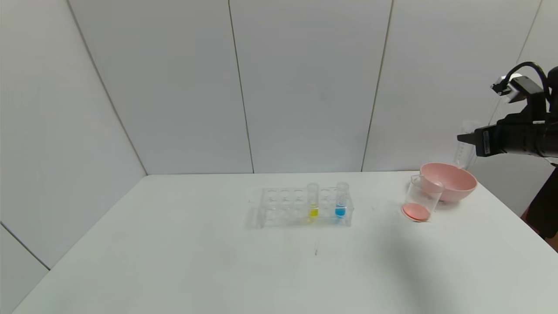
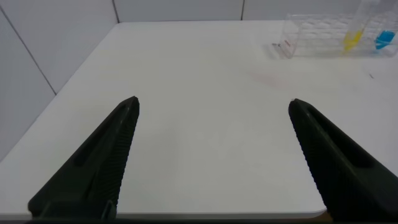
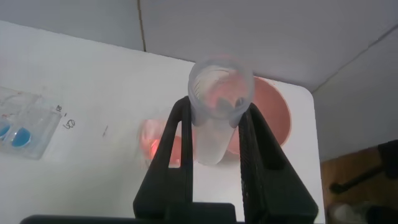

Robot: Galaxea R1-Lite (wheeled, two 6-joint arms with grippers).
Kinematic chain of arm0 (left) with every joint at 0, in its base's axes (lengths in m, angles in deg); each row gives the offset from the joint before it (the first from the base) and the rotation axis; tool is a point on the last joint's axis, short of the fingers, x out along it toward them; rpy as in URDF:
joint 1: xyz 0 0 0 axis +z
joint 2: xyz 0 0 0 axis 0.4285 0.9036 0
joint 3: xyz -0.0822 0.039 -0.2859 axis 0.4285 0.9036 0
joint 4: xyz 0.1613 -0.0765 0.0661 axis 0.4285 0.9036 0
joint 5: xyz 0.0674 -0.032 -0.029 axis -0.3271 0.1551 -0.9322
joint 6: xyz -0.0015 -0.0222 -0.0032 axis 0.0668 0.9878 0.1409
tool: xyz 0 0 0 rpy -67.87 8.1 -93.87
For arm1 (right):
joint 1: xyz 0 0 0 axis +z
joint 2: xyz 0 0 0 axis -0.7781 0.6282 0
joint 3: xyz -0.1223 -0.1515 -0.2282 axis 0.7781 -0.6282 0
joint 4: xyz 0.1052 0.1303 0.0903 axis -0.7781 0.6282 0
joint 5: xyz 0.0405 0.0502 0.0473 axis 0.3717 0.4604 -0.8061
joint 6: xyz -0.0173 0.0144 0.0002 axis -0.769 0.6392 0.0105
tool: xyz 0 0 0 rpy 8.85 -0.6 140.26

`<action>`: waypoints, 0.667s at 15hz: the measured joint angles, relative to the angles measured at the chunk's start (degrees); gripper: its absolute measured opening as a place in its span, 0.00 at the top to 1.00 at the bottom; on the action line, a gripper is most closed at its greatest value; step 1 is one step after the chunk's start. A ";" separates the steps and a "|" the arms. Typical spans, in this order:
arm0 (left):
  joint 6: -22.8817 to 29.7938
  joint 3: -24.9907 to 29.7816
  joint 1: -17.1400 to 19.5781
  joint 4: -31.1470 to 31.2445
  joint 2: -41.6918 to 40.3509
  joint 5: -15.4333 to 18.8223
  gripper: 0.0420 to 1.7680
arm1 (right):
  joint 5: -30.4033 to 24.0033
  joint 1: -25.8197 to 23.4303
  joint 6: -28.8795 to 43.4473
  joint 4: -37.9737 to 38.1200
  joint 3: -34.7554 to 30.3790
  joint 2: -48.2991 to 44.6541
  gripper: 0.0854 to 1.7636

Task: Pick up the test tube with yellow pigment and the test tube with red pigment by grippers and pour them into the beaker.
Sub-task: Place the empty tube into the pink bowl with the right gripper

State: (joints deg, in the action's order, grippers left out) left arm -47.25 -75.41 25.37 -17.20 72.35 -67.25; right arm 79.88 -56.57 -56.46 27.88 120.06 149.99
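The yellow pigment test tube (image 1: 313, 200) stands in the clear rack (image 1: 283, 207) at mid-table, and also shows in the left wrist view (image 2: 353, 34). My right gripper (image 1: 468, 139) is high at the far right, above the pink bowl, shut on the red pigment test tube (image 3: 214, 118). That tube looks clear, with no liquid visible in it, and shows faintly in the head view (image 1: 464, 148). The beaker (image 1: 420, 198) stands next to the bowl with red-orange liquid in its bottom. My left gripper (image 2: 214, 101) is open and empty over the table's near left part, out of the head view.
A blue-bottomed tube (image 1: 341, 200) stands in the rack to the right of the yellow one. The pink bowl (image 1: 453, 181) sits behind the beaker near the table's right edge. White wall panels close the back and left.
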 joint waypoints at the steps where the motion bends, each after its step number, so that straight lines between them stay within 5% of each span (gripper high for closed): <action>1: 0.00 0.00 0.00 0.00 0.00 0.00 0.03 | 0.18 -0.95 1.40 -0.26 -0.02 0.17 0.76; 10: 0.02 0.00 0.00 0.00 0.00 0.00 0.03 | 0.66 -5.69 8.51 -18.21 -0.06 11.08 0.76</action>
State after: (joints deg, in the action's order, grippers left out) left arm -47.23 -75.41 25.37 -17.20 72.35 -67.25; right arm 80.54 -62.26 -47.95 9.67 120.00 161.07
